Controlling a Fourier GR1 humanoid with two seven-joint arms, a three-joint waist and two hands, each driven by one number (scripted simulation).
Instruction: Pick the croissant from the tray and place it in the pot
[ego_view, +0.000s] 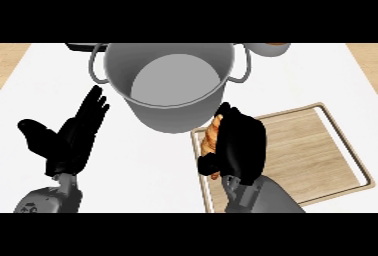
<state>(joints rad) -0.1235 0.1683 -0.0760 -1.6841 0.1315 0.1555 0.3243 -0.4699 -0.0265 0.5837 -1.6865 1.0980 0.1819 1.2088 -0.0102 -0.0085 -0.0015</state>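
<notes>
A golden-brown croissant (211, 136) shows at the left edge of the wooden tray (317, 150), mostly hidden by my right hand (240, 145), whose fingers curl round it. The big grey pot (173, 82) with two side handles stands just beyond the tray's far left corner, its mouth open and nothing visible inside. My left hand (70, 137) rests open at the lower left, fingers up, left of the pot.
The white counter (44, 85) spreads around the pot and tray, with wooden strips at both sides. A pale round object holding something orange (269, 48) sits at the back right, and a dark item (85, 47) is at the back left behind the pot.
</notes>
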